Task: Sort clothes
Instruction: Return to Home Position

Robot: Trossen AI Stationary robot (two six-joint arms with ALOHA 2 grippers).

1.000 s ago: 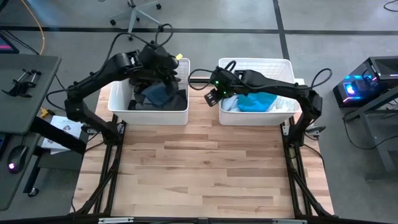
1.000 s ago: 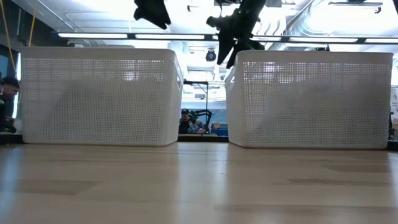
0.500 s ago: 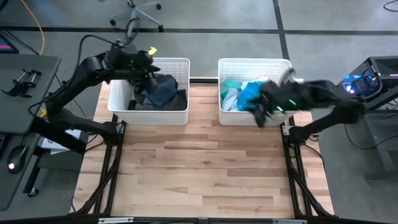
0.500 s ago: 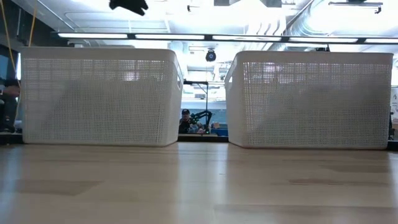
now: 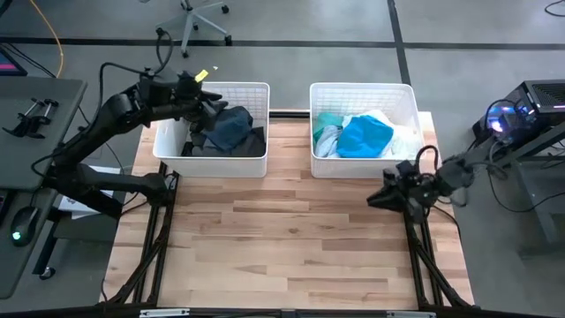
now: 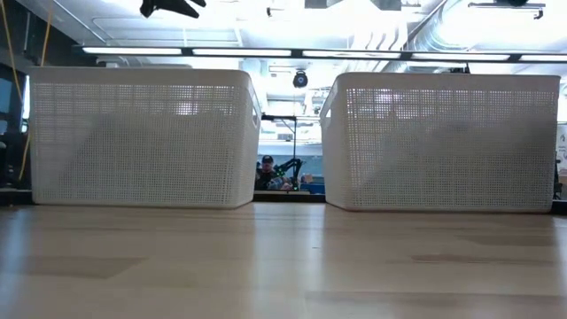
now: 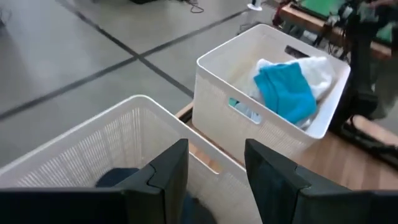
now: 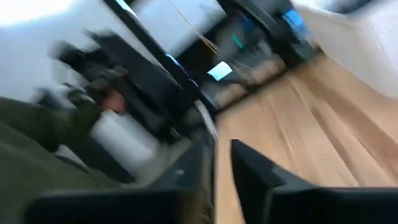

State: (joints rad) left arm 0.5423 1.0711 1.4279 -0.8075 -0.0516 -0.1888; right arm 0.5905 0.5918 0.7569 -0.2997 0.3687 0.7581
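Clothes in baskets | left gripper apart, empty | right gripper nearly together, empty

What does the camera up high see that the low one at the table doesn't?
Only the high view shows inside: dark clothes in the left basket, a bright blue garment in the right basket, and the right gripper near the table edge. Only the low view shows a person far behind. Both show the baskets and table.
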